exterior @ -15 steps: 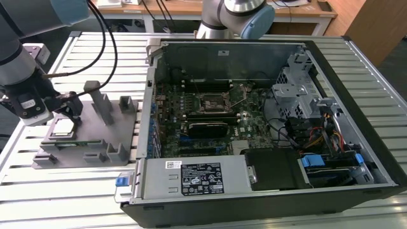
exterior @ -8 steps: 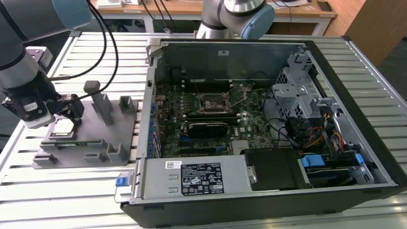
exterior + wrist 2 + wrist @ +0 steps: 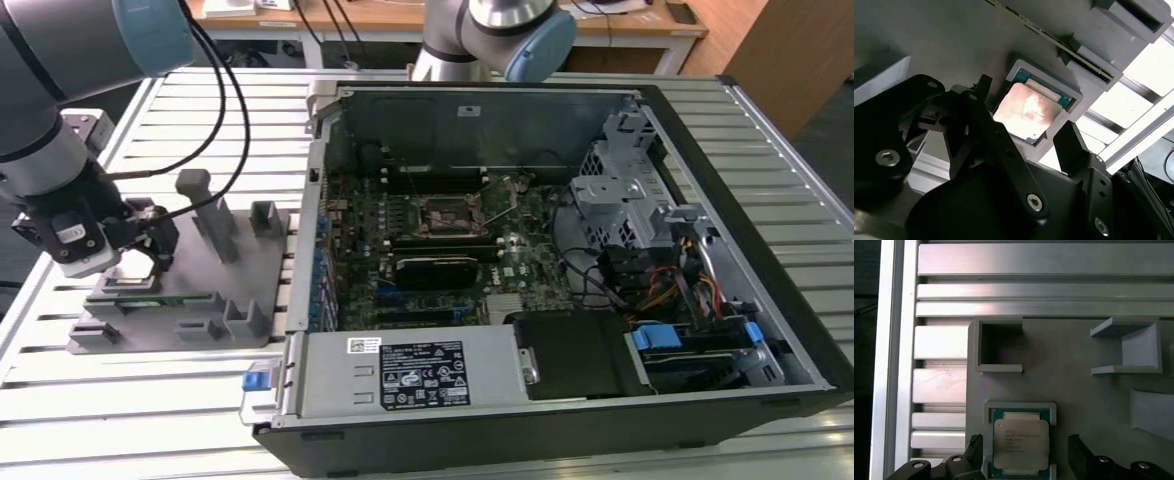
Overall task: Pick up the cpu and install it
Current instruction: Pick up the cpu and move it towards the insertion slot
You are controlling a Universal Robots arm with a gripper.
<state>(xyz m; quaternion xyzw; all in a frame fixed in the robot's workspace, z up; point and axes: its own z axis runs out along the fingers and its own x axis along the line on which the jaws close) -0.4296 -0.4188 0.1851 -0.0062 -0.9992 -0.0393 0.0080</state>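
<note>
The cpu (image 3: 1020, 442) lies flat, metal top up, in a square pocket of the grey fixture block (image 3: 1069, 390). The block sits on the slatted tabletop (image 3: 147, 410), close to its edge on the exterior view's left. In the first wrist view the picture cuts off the chip's near edge. In the second wrist view the cpu (image 3: 1026, 111) has 1 corner tucked behind the black finger linkage, and glare washes out its top.

The gripper (image 3: 144, 262) hangs low over that pocket. Its 2 fingers (image 3: 1076, 452) are spread wide, 1 on each side of the chip, and hold nothing. In both wrist views there is a gap between each fingertip and the chip's rim. Whether the tips touch the block cannot be told, as their ends are dark against it. In the exterior view the gripper's body stands in front of the pocket but the chip's bright top shows below it.

The arm (image 3: 54, 130) runs out past the exterior view's left edge. An open computer case (image 3: 561, 440) lies on the tabletop just beside the block, toward the exterior view's right. The socket (image 3: 447, 212) on its motherboard (image 3: 400, 290) is small and dark, and its inside is hard to make out.
</note>
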